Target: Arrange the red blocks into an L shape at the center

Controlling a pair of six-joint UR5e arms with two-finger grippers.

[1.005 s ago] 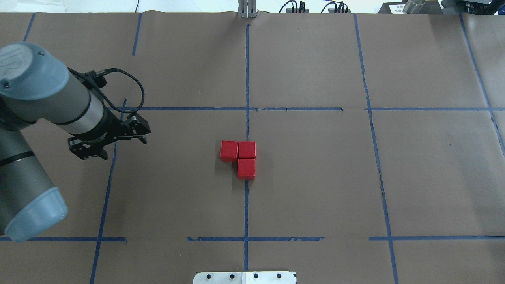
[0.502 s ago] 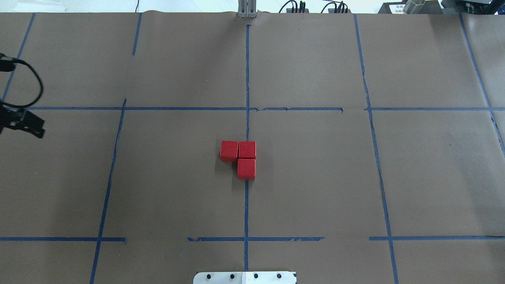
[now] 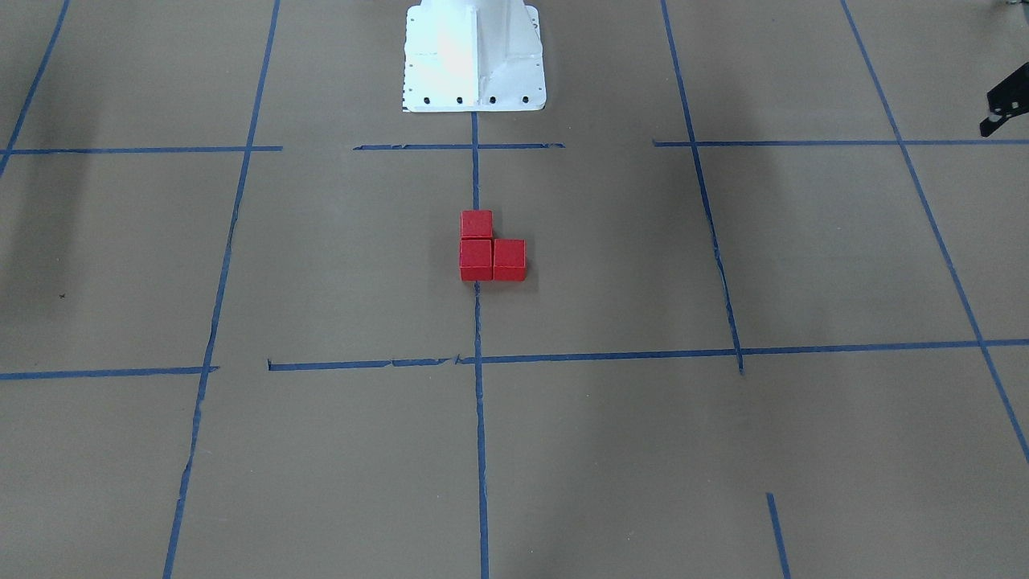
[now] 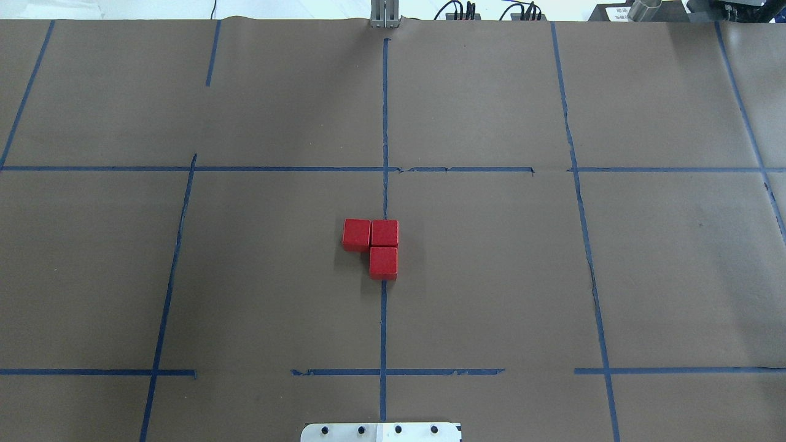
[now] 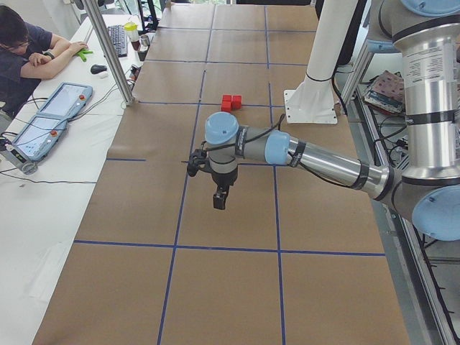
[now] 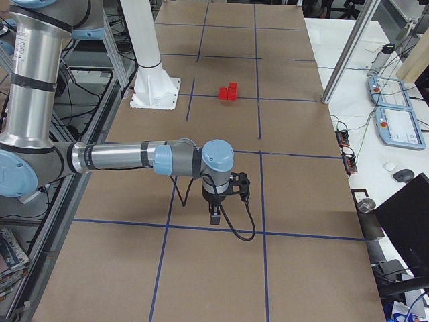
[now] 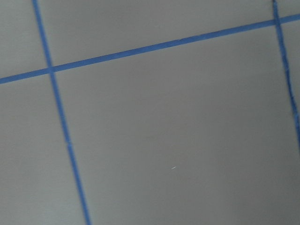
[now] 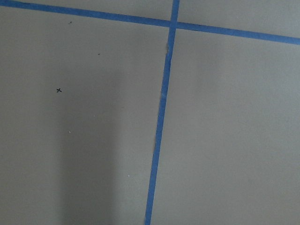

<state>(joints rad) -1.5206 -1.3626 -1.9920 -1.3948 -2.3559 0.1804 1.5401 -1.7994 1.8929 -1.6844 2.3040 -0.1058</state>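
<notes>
The three red blocks lie touching in an L on the brown paper at the table's centre: one [image 4: 356, 234] at the left, one [image 4: 384, 233] at the corner, one [image 4: 384, 262] below it. They also show in the front-facing view [image 3: 476, 259]. Both grippers are far from them. My left gripper [image 5: 221, 203] hangs over the paper near the table's left end; only a black tip [image 3: 1003, 104] shows in the front-facing view, and I cannot tell if it is open. My right gripper [image 6: 214, 218] hangs near the right end; I cannot tell its state.
The robot's white base [image 3: 474, 56] stands on the near side of the blocks. Blue tape lines [image 4: 384, 325] grid the paper. A metal post [image 4: 384, 13] stands at the far edge. An operator [image 5: 21, 50] sits at a side table with tablets [image 5: 43, 122].
My left arm and gripper have moved left and out of the overhead view. The three red blocks have not moved.
</notes>
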